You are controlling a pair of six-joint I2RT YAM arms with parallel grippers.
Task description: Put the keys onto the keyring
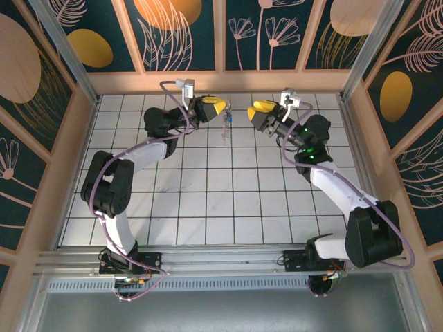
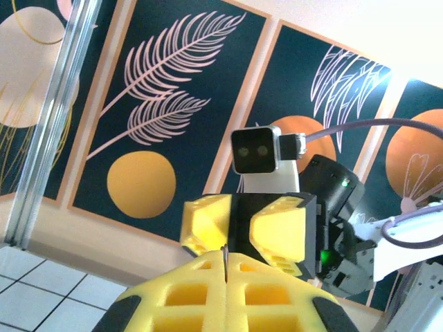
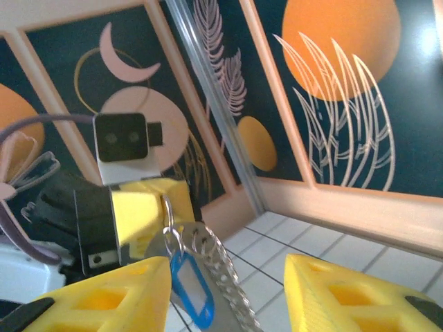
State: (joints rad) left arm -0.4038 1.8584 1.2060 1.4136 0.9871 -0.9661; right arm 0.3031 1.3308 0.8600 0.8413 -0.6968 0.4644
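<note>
While the keyring (image 3: 220, 273) hangs in the air above the far middle of the tiled counter (image 1: 208, 200), it is pinched at its top by my left claw (image 1: 219, 111), which is fully closed on it. In the left wrist view only a thin metal edge shows between the pads.

Key (image 3: 194, 296) tag: its blue frame lies beside the bumpy chain, just below the grip. Cannot tell whether it is already threaded on the loop or merely hanging alongside.

My right claw (image 2: 242, 232) faces the left one, near it, jaws moderately apart and gripping nothing. Ring and tag dangle at the left claw's tip, short of its fingers.

Handling, judged:
- Both pieces look small, light and stiff, of metal and plastic that are likely slippery under the pads.
- The ring hangs from one point, so it should swing and twist if nudged.
- The tag is thin, and its flat faces give the only sure hold.
- Best hold for the right claw is the blue tag, across its flat faces.
- The bumpy chain offers better purchase than the smooth tag.
- Risk: a push instead of a pinch could set the bundle spinning or knock it from the left grip
</note>
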